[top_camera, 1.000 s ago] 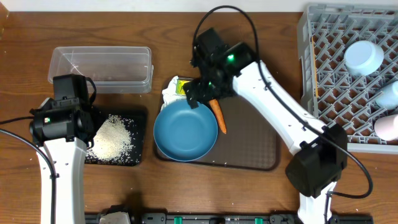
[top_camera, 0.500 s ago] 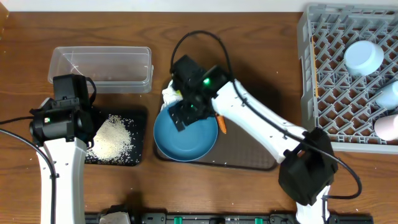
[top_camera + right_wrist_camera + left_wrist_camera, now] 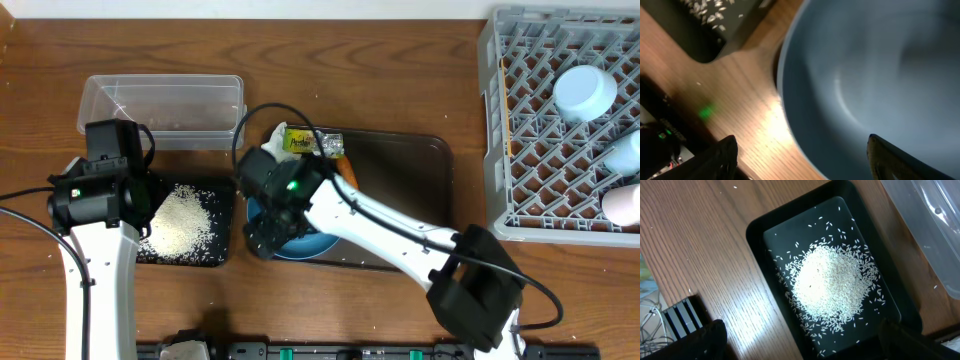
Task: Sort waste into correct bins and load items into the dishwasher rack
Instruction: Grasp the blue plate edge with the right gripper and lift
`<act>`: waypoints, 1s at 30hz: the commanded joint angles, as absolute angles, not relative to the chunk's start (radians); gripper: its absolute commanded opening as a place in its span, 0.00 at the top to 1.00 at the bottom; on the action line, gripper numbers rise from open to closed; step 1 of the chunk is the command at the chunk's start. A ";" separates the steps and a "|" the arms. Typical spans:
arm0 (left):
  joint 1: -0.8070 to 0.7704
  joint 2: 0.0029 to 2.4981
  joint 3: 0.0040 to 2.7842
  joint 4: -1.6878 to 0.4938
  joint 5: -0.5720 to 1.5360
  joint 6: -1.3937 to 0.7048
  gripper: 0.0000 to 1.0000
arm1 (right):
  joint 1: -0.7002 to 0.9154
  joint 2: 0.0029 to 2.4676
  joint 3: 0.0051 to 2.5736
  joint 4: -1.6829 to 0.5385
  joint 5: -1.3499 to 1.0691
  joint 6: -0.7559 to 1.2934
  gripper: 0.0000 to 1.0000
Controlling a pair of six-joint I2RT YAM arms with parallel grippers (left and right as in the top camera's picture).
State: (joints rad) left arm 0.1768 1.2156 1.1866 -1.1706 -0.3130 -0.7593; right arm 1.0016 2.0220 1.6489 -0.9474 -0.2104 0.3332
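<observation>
The wide blue plate-bowl (image 3: pixel 312 244) sits at the left end of the brown tray (image 3: pixel 400 190), mostly under my right arm. My right gripper (image 3: pixel 807 160) is open and straddles its left rim (image 3: pixel 790 115): one finger hangs over the wooden table, the other inside the bowl. Behind it lie the green-and-yellow wrapper (image 3: pixel 300 142), the white tissue (image 3: pixel 270 152) and a sliver of orange carrot (image 3: pixel 344 168). My left gripper (image 3: pixel 805 347) is open, empty, above the black tray (image 3: pixel 757 235) holding a heap of rice (image 3: pixel 832 282). The clear tub (image 3: pixel 165 108) stands behind it.
The grey dishwasher rack (image 3: pixel 520 150) fills the right edge, holding a light-blue bowl (image 3: pixel 585 90) and a pale blue and a pink cup. My right arm stretches diagonally across the brown tray. Bare wood lies between the black tray and the bowl.
My right arm has swung left and forward from the back of the brown tray to the bowl's left rim, uncovering the wrapper. The left arm has not moved.
</observation>
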 commanded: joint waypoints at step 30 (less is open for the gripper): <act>0.183 1.216 1.198 -1.174 -0.315 -0.765 0.01 | 1.046 2.015 1.445 -0.739 -0.105 0.415 0.52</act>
